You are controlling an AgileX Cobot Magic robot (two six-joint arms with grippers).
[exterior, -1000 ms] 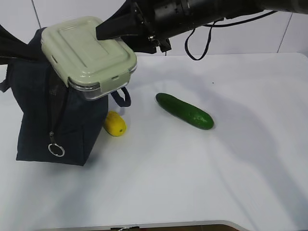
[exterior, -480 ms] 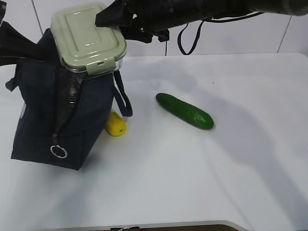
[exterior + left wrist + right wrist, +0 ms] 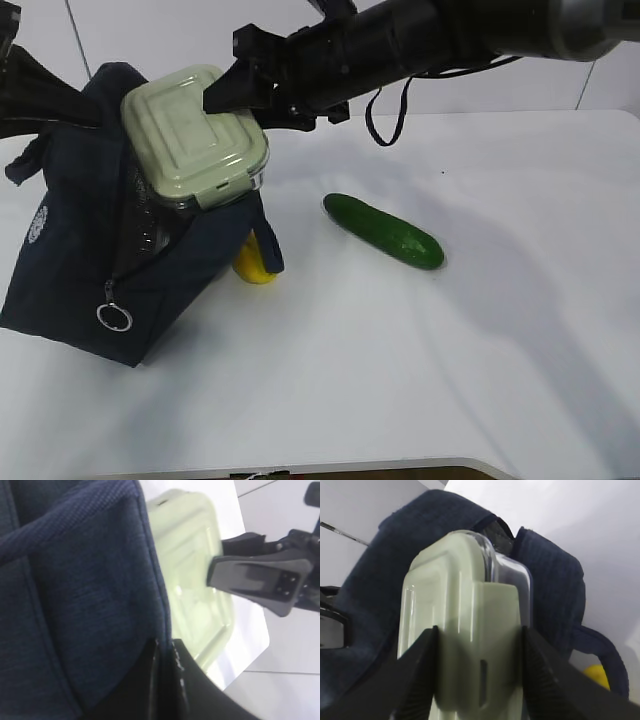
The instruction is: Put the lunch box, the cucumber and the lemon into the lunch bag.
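The lunch box [image 3: 192, 135], clear glass with a sage-green lid, is tilted in the mouth of the navy lunch bag [image 3: 75, 260], partly inside. My right gripper [image 3: 235, 95] is shut on the lunch box, its jaws pressed against both sides of the lunch box [image 3: 470, 645]. My left gripper [image 3: 165, 652] is shut on the lunch bag's edge [image 3: 90, 580], holding it up at the far left; the bag leans left. The lemon [image 3: 252, 265] lies half hidden behind the bag's handle. The cucumber [image 3: 384, 231] lies on the table right of the bag.
The white table [image 3: 450, 350] stretches to the right and front. A silver ring pull [image 3: 113, 316] hangs on the bag's front. A black cable [image 3: 385, 110] droops from the right arm above the table.
The right gripper has lowered the lunch box down into the bag's mouth. The bag has tipped and shifted left, and its handle now covers part of the lemon.
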